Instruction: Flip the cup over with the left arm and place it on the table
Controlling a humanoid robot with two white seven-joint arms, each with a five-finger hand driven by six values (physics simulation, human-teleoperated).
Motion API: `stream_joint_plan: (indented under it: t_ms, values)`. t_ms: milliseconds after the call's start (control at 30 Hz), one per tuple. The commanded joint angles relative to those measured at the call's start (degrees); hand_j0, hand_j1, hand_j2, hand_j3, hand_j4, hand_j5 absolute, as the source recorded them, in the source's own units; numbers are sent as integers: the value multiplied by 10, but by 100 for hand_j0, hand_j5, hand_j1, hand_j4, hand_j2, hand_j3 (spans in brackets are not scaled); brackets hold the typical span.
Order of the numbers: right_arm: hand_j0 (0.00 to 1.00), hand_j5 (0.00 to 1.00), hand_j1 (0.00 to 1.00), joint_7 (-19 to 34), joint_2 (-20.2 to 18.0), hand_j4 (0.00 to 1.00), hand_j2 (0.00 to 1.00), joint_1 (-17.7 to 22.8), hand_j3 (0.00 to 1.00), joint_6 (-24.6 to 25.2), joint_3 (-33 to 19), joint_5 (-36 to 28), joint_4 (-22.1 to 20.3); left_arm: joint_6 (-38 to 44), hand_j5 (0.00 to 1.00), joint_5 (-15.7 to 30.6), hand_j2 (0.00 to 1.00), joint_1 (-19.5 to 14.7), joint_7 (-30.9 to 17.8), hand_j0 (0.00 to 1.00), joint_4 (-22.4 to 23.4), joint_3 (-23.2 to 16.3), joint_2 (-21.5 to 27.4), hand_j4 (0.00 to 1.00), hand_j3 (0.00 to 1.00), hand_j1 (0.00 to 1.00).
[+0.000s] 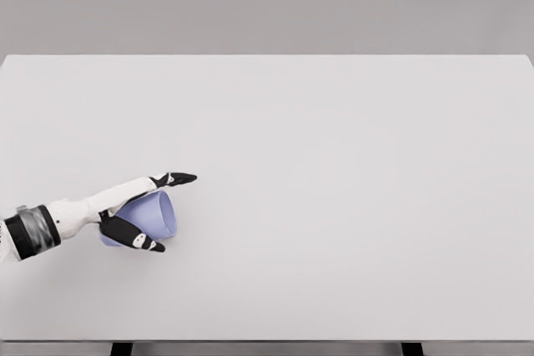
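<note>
A wide white table (334,206) fills most of the head view. Its top is smooth and matte, with no pattern, and its far edge runs straight across the upper part of the picture. Behind it is a plain grey wall without any detail. At the bottom edge, two short dark pieces show under the front edge of the table; they look like legs, but they are too small to tell for sure.

The only container is the cup (154,216), in the lower left part of the table. It is pale lilac, with a smooth plastic look and a round shape that becomes wider toward the rim. It lies tilted on its side, and its opening points to the right. The inside that can be seen shows only the same lilac wall.

The left hand (133,210) comes in from the left edge and is still open around the cup. The long fingers (171,179) lie over its top, and the thumb lies across its lower part. The hand is white with black fingertips, and the wrist has a grey metallic band.
</note>
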Motion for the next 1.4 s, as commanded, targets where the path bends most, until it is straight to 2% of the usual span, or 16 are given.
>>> stream_joint_plan:
  t_ms: [0, 233, 300, 400, 467, 500, 567, 667, 833, 1100, 1167, 1367]
  values:
    - [100, 100, 100, 0, 0, 100, 100, 0, 100, 0, 0, 0, 0, 15, 100, -25, 100, 0, 9, 100, 1, -10, -8, 100, 100, 100]
    - [100, 100, 100, 1, 0, 100, 100, 0, 100, -1, 0, 0, 0, 24, 100, -40, 100, -2, 9, 100, 2, -10, -10, 100, 100, 100]
    - [100, 100, 100, 0, 0, 100, 100, 0, 100, 0, 0, 0, 0, 24, 100, -59, 100, -2, 9, 100, 2, -11, -10, 100, 100, 100]
    - [100, 100, 100, 1, 0, 100, 100, 0, 100, 0, 0, 0, 0, 24, 92, -65, 92, -2, 10, 92, 2, -12, -10, 92, 92, 92]
    - [100, 100, 100, 1, 0, 100, 100, 0, 100, 0, 0, 0, 0, 24, 92, -82, 92, -1, 10, 92, 2, -12, -10, 92, 92, 92]
    - [100, 100, 100, 1, 0, 100, 100, 0, 100, 0, 0, 0, 0, 24, 89, -82, 89, 1, 10, 89, 3, -13, -10, 89, 89, 89]
    - [100, 100, 100, 1, 0, 100, 100, 0, 100, 0, 0, 0, 0, 24, 74, -82, 74, 2, 10, 74, 3, -18, -10, 74, 74, 74]
    - [100, 100, 100, 0, 0, 100, 100, 0, 100, 0, 0, 0, 0, 24, 59, -81, 59, 5, 10, 59, 3, -18, -9, 59, 59, 59]
    - [100, 100, 100, 1, 0, 100, 100, 0, 100, 0, 0, 0, 0, 24, 49, -76, 49, 7, 9, 49, 4, -20, -6, 49, 49, 49]
    - [100, 100, 100, 0, 0, 100, 100, 0, 100, 0, 0, 0, 0, 12, 48, -14, 48, 2, 5, 48, 5, -18, 11, 48, 48, 48]
    - [100, 100, 100, 1, 0, 100, 100, 0, 100, 0, 0, 0, 0, -14, 49, 28, 49, 0, 4, 49, 6, -17, 39, 49, 49, 49]
    - [100, 100, 100, 1, 0, 100, 100, 0, 100, -1, 0, 0, 0, -70, 52, 99, 52, -22, 1, 52, 32, -10, 63, 52, 52, 52]
